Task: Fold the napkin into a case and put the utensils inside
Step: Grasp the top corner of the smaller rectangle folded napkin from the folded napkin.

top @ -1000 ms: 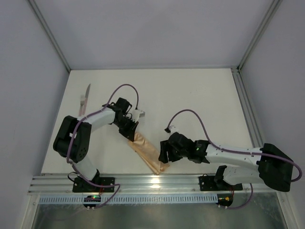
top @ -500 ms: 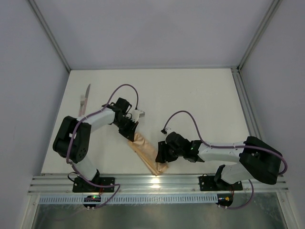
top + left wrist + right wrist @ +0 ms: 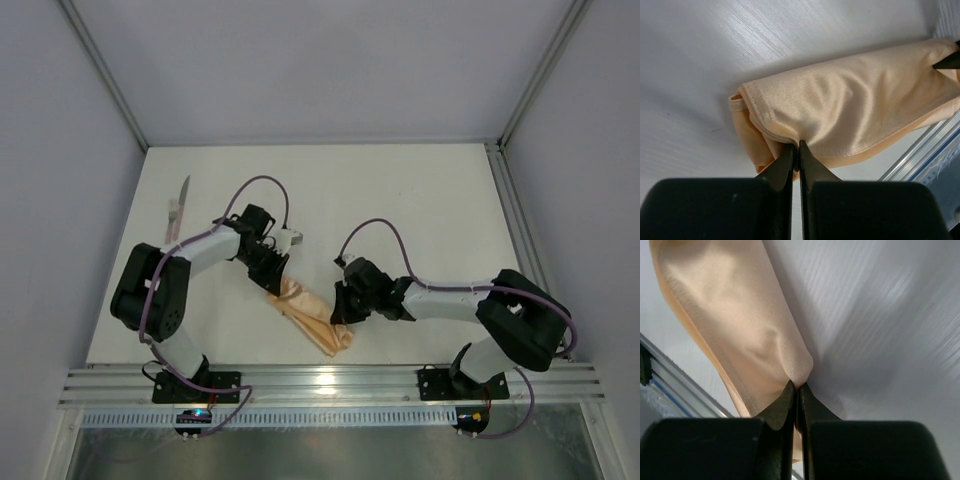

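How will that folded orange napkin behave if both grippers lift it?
Probably floppy: the napkin wrinkles where the left gripper pinches its edge. Likely light and sagging between pinches, since the right gripper grips only a thin fold. Its sheen suggests it may slip.

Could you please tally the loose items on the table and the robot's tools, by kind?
Folded peach napkin: 1
Knife: 1
Fork: 1
Tools: 2, the left tool and the right tool
Total: 5
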Robot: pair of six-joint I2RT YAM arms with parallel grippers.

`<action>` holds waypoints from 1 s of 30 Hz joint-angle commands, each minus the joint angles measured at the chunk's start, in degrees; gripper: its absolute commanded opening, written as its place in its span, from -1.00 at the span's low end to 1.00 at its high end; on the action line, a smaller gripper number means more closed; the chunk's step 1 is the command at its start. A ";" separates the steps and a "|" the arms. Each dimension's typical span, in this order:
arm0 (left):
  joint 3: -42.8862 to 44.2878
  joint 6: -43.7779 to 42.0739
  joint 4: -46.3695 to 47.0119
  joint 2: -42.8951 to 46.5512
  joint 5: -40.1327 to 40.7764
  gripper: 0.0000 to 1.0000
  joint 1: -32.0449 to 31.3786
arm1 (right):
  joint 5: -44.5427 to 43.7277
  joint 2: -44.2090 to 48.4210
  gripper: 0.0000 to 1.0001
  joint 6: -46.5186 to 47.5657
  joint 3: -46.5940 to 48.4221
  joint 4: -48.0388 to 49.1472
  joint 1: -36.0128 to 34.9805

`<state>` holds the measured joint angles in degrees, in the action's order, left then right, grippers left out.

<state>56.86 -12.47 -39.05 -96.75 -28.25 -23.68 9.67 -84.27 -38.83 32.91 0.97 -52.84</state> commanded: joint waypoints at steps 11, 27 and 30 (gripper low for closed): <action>6.42 9.47 4.68 -4.06 -1.63 -1.00 2.67 | -5.10 -19.26 -0.62 37.14 26.58 -15.37 17.51; 6.42 10.62 1.87 0.42 -2.42 -1.00 4.08 | 0.43 4.03 0.11 62.70 10.10 18.86 6.03; 6.24 10.97 1.52 0.33 -2.60 -1.00 4.61 | 2.19 0.70 0.19 66.59 7.79 28.81 2.22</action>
<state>61.82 -2.74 -36.47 -98.43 -29.21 -19.84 8.10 -80.25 19.27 43.48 13.87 -47.48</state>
